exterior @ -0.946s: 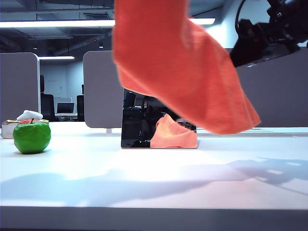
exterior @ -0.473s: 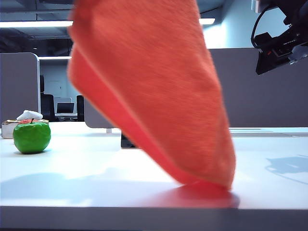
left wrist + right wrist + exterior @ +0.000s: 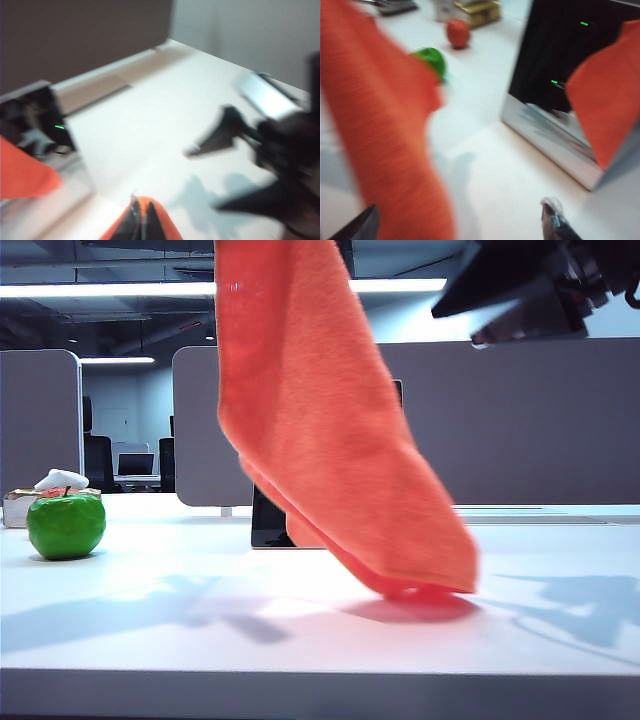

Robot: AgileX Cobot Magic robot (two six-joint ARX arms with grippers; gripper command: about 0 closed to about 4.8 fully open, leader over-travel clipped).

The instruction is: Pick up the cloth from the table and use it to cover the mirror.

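The orange cloth (image 3: 320,430) hangs from above the exterior view's top edge, its low corner touching the white table (image 3: 150,630). My left gripper (image 3: 142,222) is shut on a fold of the cloth (image 3: 160,227); it is out of the exterior view. The dark mirror (image 3: 268,525) stands upright behind the cloth, mostly hidden. The mirror (image 3: 35,120) reflects orange in the left wrist view. My right gripper (image 3: 460,325) hovers high at the right, open. Its fingers (image 3: 555,220) stand wide apart, with the cloth (image 3: 385,125) hanging by one of them and the mirror (image 3: 570,75) beyond.
A green apple (image 3: 66,525) sits at the table's left, with a small box and white item (image 3: 30,502) behind it. A red round object (image 3: 457,32) lies farther off. Grey desk partitions (image 3: 520,420) stand behind the mirror.
The cloth has swung and narrowed, its top shifting right, so the mirror's left edge shows again. My right gripper has moved left and up in the exterior view.
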